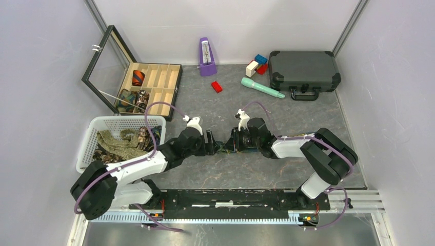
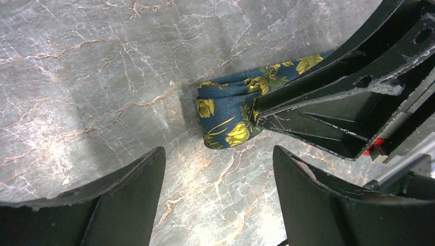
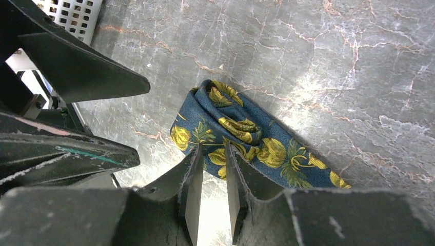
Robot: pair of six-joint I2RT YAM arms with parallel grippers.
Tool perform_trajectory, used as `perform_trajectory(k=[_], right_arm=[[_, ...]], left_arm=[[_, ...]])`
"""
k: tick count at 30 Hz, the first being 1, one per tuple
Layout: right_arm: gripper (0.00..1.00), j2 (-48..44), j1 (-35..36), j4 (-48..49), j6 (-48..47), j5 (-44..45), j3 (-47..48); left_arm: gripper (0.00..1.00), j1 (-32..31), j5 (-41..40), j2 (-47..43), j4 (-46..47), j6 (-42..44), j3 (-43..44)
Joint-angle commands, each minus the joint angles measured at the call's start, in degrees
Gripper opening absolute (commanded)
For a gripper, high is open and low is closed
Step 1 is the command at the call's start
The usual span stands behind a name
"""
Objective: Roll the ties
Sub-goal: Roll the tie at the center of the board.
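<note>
Jaws of left gripper spread wide, nothing between them but marbled table. Jaws of right gripper nearly together, nipping the edge of the navy tie with yellow flowers. Lies on the table between the two grippers, near end folded into a loose flat coil, tail running off beneath the right gripper. From the left wrist, shows the coil just beyond the open tips; from the right wrist, the pinch itself. From above, hides almost all of that tie under the grippers, yet takes in a white basket of loose ties and a wooden box holding rolled ties.
</note>
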Motion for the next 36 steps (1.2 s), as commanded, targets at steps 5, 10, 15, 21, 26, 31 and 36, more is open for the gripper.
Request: perform_trajectory(k=[5, 10, 15, 21, 26, 31, 36], right_arm=[[0.29, 1.32, -0.22, -1.74, -2.06, 1.45, 2.66], [0.28, 1.7, -0.52, -2.08, -2.46, 1.37, 2.81], [0.28, 2.48, -0.88, -2.15, -2.56, 0.88, 3.1], [0.28, 3.38, -1.32, -2.23, -2.86, 0.57, 3.55], [0.28, 3.77, -1.62, -2.94, -3.53, 0.38, 4.2], [0.28, 4.4, -1.93, -3.28, -4.12, 0.04, 4.51], [0.28, 5.29, -2.38, -3.04, -4.27, -0.32, 4.22]], left_arm=[[0.8, 4.84, 11.88, -0.89, 18.25, -0.04, -6.41], [0.79, 6.97, 14.3, 2.57, 24.89, -0.16, -8.53], [0.77, 9.72, 17.78, 7.67, 31.04, -1.12, -9.51], [0.73, 11.13, 22.12, 12.51, 35.5, -1.47, -9.02], [0.7, 11.65, 24.87, 15.3, 38.21, -1.48, -8.31], [0.65, 12.77, 27.3, 19.08, 41.75, -2.43, -7.92], [0.64, 13.85, 28.32, 21.54, 44.35, -2.96, -7.59]])
